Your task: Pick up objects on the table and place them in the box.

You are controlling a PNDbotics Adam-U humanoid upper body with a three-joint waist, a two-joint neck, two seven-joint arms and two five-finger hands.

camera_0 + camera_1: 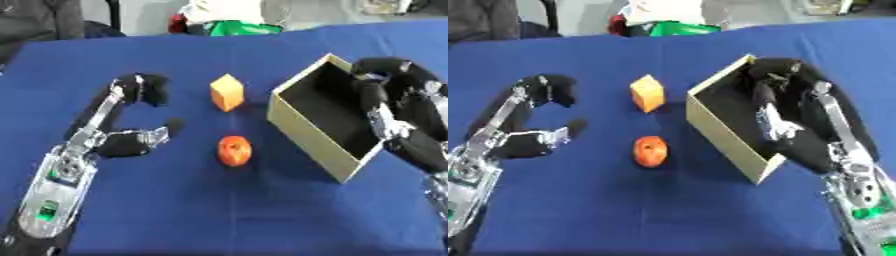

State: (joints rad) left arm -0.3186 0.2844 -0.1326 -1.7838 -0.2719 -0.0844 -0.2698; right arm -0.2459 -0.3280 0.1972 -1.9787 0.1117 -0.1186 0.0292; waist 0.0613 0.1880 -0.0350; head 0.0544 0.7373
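An orange-yellow block (227,91) stands on the blue cloth at mid-table. A round red-orange fruit (234,150) lies just in front of it. To their right is an open tan cardboard box (302,132) with a dark inside, set at an angle. My left hand (105,112) hovers above the cloth left of both objects, fingers bent in a relaxed arc and the thumb apart, holding nothing. My right hand (815,130) hangs over the box's right side with its fingertips (773,82) well above it. I see nothing in it. The hand hides part of the box's floor.
The blue cloth (245,210) covers the whole table. Bare cloth stretches in front of the fruit and the box. Beyond the far edge sit a green and white item (232,22) and dark clothing (39,20) at the upper left.
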